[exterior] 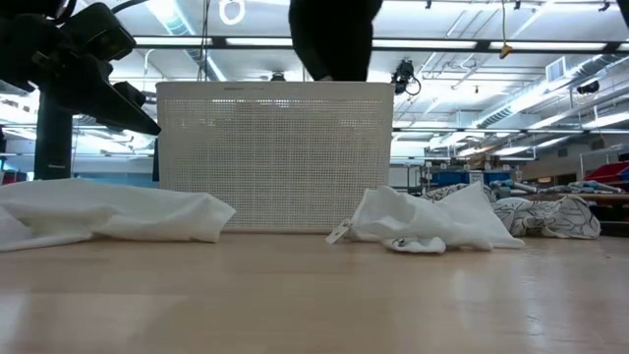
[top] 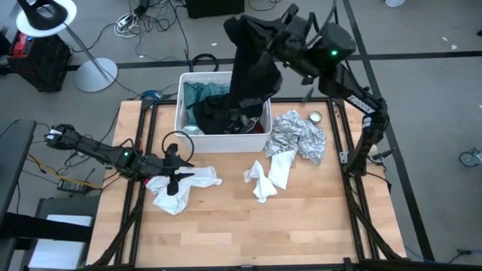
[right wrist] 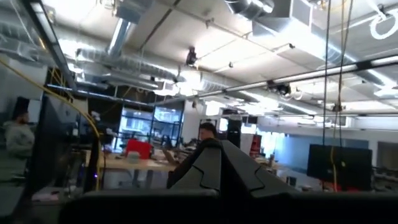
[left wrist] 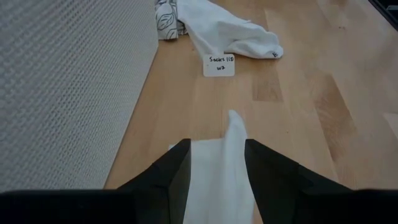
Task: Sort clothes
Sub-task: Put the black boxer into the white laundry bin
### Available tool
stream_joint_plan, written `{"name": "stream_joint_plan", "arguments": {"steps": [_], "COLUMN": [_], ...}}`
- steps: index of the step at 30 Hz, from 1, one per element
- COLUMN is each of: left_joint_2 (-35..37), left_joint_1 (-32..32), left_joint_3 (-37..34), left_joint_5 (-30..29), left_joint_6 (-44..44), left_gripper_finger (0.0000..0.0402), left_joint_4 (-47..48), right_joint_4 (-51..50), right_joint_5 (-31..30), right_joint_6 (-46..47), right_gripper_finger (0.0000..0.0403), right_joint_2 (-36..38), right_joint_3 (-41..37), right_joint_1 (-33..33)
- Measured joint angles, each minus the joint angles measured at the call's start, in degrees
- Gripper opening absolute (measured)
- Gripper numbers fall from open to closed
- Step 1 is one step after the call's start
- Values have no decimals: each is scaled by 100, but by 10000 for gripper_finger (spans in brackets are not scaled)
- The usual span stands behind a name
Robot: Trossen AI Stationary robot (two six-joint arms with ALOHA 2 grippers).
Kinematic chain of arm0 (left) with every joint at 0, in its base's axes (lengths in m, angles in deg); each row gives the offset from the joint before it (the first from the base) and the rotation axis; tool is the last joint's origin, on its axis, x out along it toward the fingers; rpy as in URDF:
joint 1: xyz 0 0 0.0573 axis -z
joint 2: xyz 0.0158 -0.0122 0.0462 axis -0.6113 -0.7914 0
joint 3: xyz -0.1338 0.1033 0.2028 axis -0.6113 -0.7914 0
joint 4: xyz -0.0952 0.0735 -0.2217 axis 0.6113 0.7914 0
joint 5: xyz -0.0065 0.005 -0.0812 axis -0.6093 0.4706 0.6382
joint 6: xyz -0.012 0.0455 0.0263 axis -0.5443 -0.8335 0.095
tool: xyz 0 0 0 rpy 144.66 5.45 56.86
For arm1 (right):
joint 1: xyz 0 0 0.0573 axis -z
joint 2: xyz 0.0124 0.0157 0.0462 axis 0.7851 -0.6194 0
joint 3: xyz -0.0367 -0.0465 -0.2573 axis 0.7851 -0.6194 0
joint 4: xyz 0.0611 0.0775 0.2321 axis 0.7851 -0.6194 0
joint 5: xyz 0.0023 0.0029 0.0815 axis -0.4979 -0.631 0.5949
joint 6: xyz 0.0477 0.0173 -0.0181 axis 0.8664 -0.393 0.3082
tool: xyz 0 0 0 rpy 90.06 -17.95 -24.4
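From above, the white tub sits toward the far edge of the wooden counter and holds teal and dark clothes. The right gripper is raised above the tub, its jaws shut on a long black garment that hangs down into it. Just right of the tub lies a white-grey patterned garment; in front of the tub lies a white sock. The left gripper is low in front of the tub's left corner, its jaws part open above a white garment.

At counter height, the black garment hangs over the tub, white cloth to either side.

The left wrist view shows the white garment below part-open fingers, beside the tub wall, a labelled sock beyond.

The right wrist view shows closed fingers pointing into the room.
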Motion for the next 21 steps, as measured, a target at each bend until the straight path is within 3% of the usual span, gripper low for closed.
{"name": "stream_joint_plan", "arguments": {"steps": [10, 17, 21], "left_joint_2": [-2, 0, -1], "left_joint_1": [-2, -2, -2], "left_joint_3": [0, 0, 0], "left_joint_5": [-2, -2, -2], "left_joint_6": [0, -15, -17], "left_gripper_finger": [156, 156, 156], "left_joint_4": [24, 11, 6], "right_joint_4": [-1260, -3020, -3659], "right_joint_5": [-49, -117, -117], "right_joint_6": [288, 820, 1125], "right_gripper_finger": [0, 0, 0], "right_joint_2": [-136, -128, -122], "right_joint_3": [-4, -25, -413], "right_joint_1": [266, 474, 544]}}
